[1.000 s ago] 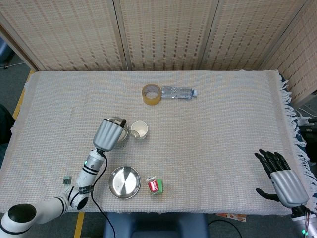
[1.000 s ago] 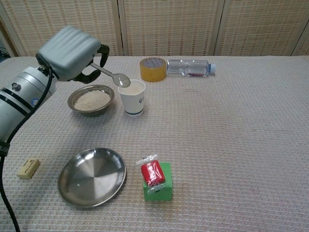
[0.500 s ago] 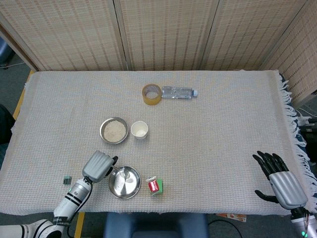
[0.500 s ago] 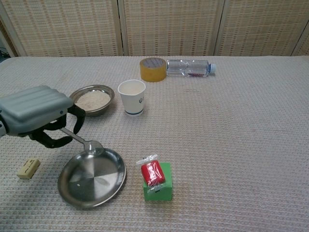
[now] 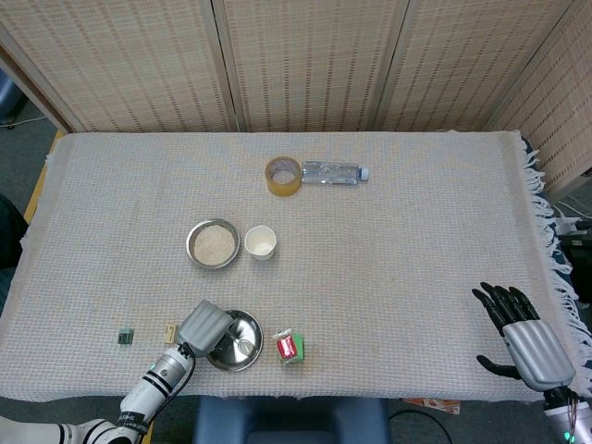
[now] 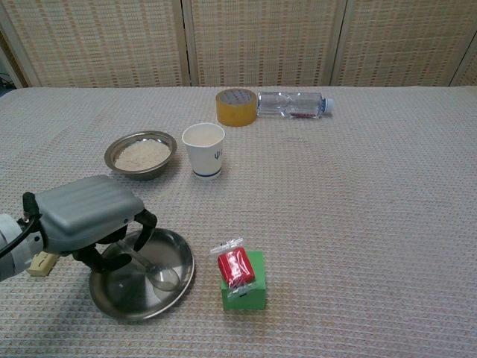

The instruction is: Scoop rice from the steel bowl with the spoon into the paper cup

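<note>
Since a second ago, in the head view, the left hand [image 5: 205, 324] has carried the spoon [image 5: 242, 347] from over the cup [image 5: 261, 242] down to the empty plate [image 5: 248, 324] at the near counter [image 5: 398, 240] edge, while the right hand [image 5: 523, 326] lies with fingers spread, holding nothing. From the chest view the left hand [image 6: 86, 211] grips the spoon [image 6: 156, 274], its bowl resting in the plate [image 6: 175, 250]; the rice bowl [image 6: 141, 154] sits just left of the cup [image 6: 203, 148].

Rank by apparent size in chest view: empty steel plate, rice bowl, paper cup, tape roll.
1. Plate, nearest the camera, so partly perspective
2. Rice bowl
3. Paper cup
4. Tape roll, farthest back
</note>
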Controlling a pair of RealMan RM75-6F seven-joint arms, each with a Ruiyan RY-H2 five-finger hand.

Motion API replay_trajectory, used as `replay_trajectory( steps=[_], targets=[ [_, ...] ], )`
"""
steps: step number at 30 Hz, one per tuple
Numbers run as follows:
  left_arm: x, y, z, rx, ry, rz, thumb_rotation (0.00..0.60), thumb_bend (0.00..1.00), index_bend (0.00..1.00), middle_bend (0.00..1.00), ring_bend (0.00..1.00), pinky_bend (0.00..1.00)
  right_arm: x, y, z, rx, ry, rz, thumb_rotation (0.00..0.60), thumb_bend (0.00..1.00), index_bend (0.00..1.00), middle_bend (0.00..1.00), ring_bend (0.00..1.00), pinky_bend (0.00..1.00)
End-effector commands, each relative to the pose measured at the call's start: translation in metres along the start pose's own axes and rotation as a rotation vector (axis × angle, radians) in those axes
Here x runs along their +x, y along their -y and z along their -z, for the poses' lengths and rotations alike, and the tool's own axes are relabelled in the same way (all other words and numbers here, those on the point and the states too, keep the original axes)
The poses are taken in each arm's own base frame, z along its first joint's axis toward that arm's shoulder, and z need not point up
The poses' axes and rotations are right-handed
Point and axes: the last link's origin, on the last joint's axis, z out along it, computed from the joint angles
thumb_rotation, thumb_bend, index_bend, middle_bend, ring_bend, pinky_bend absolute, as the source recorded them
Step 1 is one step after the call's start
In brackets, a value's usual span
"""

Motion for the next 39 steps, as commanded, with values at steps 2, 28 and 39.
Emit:
replay_trajectory(
  steps=[2,28,39],
  targets=[
    [-0.001,0.000,-0.002,0.003,0.005,0.021,0.600,0.40,0.43,1.00,1.00,1.00,0.001,0.000,0.002,0.000,-0.009,-0.002,0.600,0.07,0.00,0.00,0.00,0.00],
    [0.012,0.113,0.132,0.287,-0.249,0.585,0.600,0.39,0.01,0.11,0.08,0.23,0.004,-0.002,-0.001,-0.017,-0.061,0.004,0.600,0.07,0.00,0.00,0.00,0.00],
    [0.012,0.145,0.173,0.405,-0.451,0.658,0.600,0.36,0.00,0.00,0.00,0.17,0.000,-0.009,-0.016,-0.053,-0.064,0.014,0.600,0.07,0.00,0.00,0.00,0.00]
  ],
)
